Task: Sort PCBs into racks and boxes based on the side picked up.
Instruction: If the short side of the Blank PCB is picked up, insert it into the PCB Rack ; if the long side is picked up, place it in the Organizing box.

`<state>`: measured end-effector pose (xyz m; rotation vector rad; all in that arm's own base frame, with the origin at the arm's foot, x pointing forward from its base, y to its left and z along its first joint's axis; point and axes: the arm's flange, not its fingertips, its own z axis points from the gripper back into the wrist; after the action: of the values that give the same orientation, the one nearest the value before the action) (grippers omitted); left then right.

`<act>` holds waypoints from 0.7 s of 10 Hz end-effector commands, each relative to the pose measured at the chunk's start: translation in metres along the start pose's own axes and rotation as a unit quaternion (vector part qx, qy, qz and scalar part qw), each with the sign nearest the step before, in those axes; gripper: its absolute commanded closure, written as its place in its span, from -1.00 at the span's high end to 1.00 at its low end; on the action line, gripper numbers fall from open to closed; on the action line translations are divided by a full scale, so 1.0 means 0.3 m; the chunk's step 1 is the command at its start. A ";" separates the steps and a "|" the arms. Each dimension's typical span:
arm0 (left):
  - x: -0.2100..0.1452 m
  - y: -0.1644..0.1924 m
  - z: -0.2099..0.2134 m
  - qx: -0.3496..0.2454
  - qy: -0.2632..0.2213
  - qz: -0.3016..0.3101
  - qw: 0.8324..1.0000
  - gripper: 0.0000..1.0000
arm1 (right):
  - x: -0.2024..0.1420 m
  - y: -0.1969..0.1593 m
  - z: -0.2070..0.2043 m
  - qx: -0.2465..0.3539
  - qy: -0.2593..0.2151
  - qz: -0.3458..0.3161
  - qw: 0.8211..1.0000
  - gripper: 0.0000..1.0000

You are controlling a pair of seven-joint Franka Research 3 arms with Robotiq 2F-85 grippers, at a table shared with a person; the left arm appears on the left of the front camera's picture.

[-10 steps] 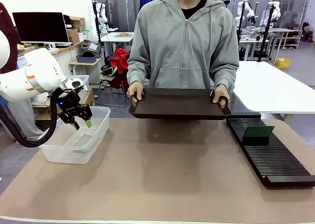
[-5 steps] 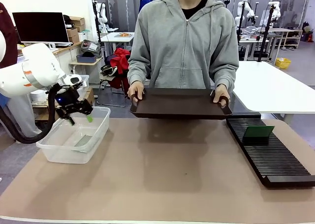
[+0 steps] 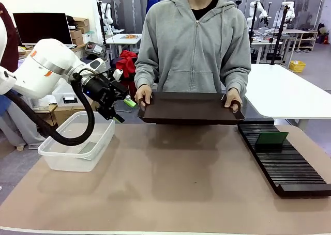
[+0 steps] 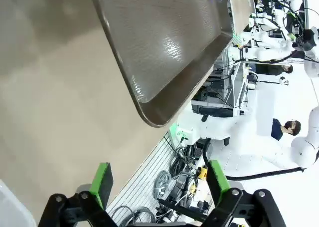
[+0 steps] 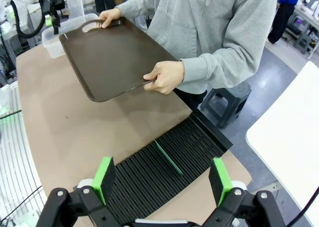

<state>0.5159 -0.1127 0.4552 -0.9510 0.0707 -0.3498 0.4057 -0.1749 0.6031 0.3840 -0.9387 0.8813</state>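
In the front view my left gripper [image 3: 124, 111] hangs open and empty over the far right corner of the clear box [image 3: 57, 160], just left of the dark brown tray [image 3: 189, 108] that the person holds in both hands. One PCB [image 3: 87, 148] lies flat on the box's bottom. A second green PCB [image 3: 272, 138] stands in a slot of the black rack [image 3: 295, 170] at the right. The left wrist view has its gripper [image 4: 160, 184] open below the tray [image 4: 159, 42]. My right gripper [image 5: 162, 179] is open above the rack [image 5: 144, 172] and its PCB [image 5: 168, 157].
The tan mat [image 3: 170, 183] covers the table between box and rack. The person's hands [image 3: 141, 96] grip the tray's handles at its left and right ends. In the right wrist view the tray [image 5: 109, 57] tilts above the mat, with the box [image 5: 52, 37] beyond it.
My left gripper has risen out of the box and swung right toward the tray's left end, jaws open. The tray, the rack and both PCBs stay where they were.
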 end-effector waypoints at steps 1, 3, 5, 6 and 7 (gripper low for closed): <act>0.009 -0.030 -0.024 0.038 -0.013 -0.008 0.999 1.00 | 0.002 -0.001 -0.004 -0.001 0.001 -0.002 1.000 1.00; 0.009 -0.030 -0.024 0.038 -0.013 -0.008 0.999 1.00 | 0.002 -0.001 -0.004 -0.001 0.001 -0.002 1.000 1.00; 0.009 -0.030 -0.024 0.038 -0.013 -0.008 0.999 1.00 | 0.002 -0.001 -0.004 -0.001 0.001 -0.002 1.000 1.00; 0.009 -0.030 -0.024 0.038 -0.013 -0.008 0.999 1.00 | 0.002 -0.001 -0.004 -0.001 0.001 -0.002 1.000 1.00; 0.009 -0.030 -0.024 0.038 -0.013 -0.008 0.999 1.00 | 0.002 -0.001 -0.004 -0.001 0.001 -0.002 1.000 1.00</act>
<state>0.5191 -0.1236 0.4586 -0.9059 0.0247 -0.3601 0.4057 -0.1748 0.6031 0.3841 -0.9388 0.8814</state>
